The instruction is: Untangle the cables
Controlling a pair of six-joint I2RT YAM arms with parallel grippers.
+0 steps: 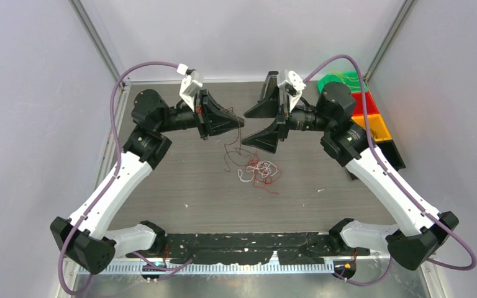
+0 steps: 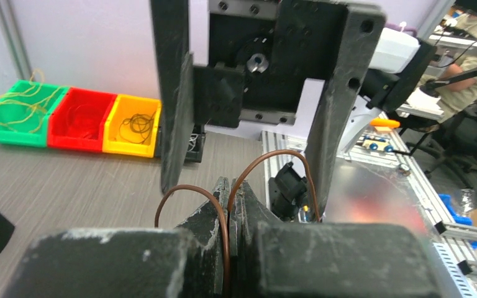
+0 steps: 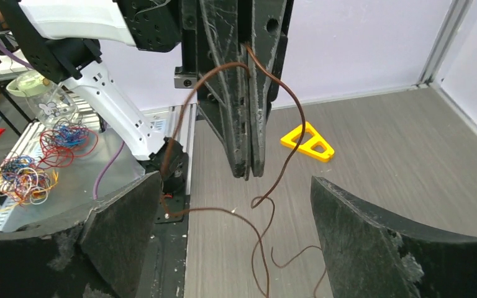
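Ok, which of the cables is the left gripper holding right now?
The dark brown cable: it alone is pinched in the shut left gripper and lifted, while the red and white ones lie tangled on the table.

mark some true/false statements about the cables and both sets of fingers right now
1. The left fingers are shut on a brown cable. True.
2. The right fingers are shut on that same cable. False: they stand wide open on either side of it and hold nothing.
3. The tangle of red and white cables hangs from the right fingers. False: it lies on the table, below both sets of fingers.
4. The green bin has yellowish strands in it. True.
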